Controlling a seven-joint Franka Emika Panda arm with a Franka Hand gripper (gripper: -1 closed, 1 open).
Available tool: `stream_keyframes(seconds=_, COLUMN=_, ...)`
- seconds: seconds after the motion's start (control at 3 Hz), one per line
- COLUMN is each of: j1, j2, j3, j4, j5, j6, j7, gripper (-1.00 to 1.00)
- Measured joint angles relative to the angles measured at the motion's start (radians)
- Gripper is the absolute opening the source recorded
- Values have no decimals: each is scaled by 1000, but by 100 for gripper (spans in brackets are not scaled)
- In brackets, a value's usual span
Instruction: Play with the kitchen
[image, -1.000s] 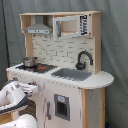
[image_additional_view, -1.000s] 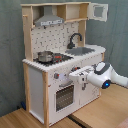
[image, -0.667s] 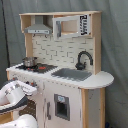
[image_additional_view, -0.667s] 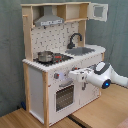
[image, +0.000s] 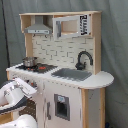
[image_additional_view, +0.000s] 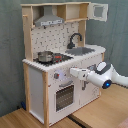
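The kitchen is a tall white and light-wood toy unit. It has a black faucet, a grey sink and a small pot on the stovetop. A hood hangs above the stove. My gripper reaches in from the second exterior view's right, level with the knob panel, just above the oven door. In the first exterior view the white arm shows at the lower left against the kitchen's front.
An upper cabinet door stands open at the top of the kitchen. The kitchen stands on a wooden floor. A grey curtain hangs behind it.
The gripper has turned almost in place by the knob panel on the kitchen's front. The kitchen itself looks unchanged.
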Motion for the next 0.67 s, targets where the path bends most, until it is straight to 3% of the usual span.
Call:
stream_keyframes(seconds=0.33, j1=79, j2=0, j3=-15, j4=-57, j5=0, j6=-24, j7=-2, gripper=100)
stream_keyframes(seconds=0.67, j1=159, j2=0, j3=-17, j4=-70, j5=0, j6=-83, j7=-2, gripper=100)
